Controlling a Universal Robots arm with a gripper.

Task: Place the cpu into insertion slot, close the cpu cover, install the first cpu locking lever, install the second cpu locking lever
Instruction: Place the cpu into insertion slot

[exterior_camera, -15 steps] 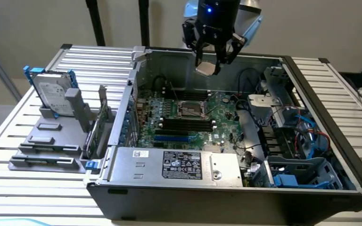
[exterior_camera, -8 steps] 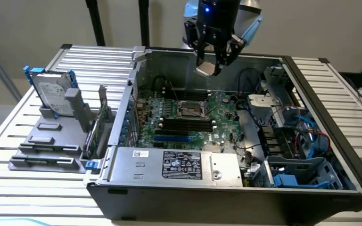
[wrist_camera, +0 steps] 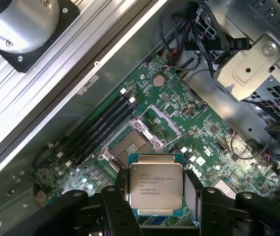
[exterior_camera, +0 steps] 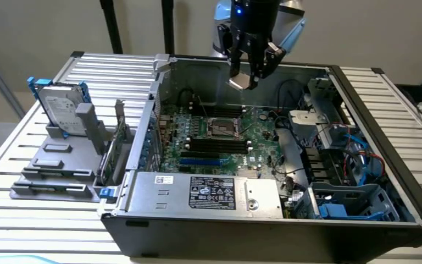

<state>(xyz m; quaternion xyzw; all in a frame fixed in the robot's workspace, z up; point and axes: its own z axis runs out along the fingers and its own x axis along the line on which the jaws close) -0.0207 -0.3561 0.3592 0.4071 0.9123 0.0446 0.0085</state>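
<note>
My gripper [exterior_camera: 249, 74] hangs above the open computer case, over its far wall, shut on the cpu [exterior_camera: 238, 83]. In the wrist view the cpu [wrist_camera: 155, 184] is a pale silver square with printed text, held flat by its edges between the two dark fingers [wrist_camera: 116, 204] of the gripper [wrist_camera: 155, 199]. Below it on the green motherboard [exterior_camera: 259, 135] lies the insertion slot [wrist_camera: 128, 143], a dark square with a silvery rim, uncovered. The cpu cover [wrist_camera: 160, 120] stands swung open beside the slot. The slot [exterior_camera: 223, 127] sits well below and a little toward the exterior view's left of the gripper.
Long black memory slots [exterior_camera: 218, 146] flank the socket. A grey power supply [exterior_camera: 204, 192] fills the case's near side. Cables and a blue drive cage [exterior_camera: 354, 201] crowd the exterior view's right. A hard drive [exterior_camera: 59, 107] and brackets lie outside the case on the slatted table [exterior_camera: 401, 110].
</note>
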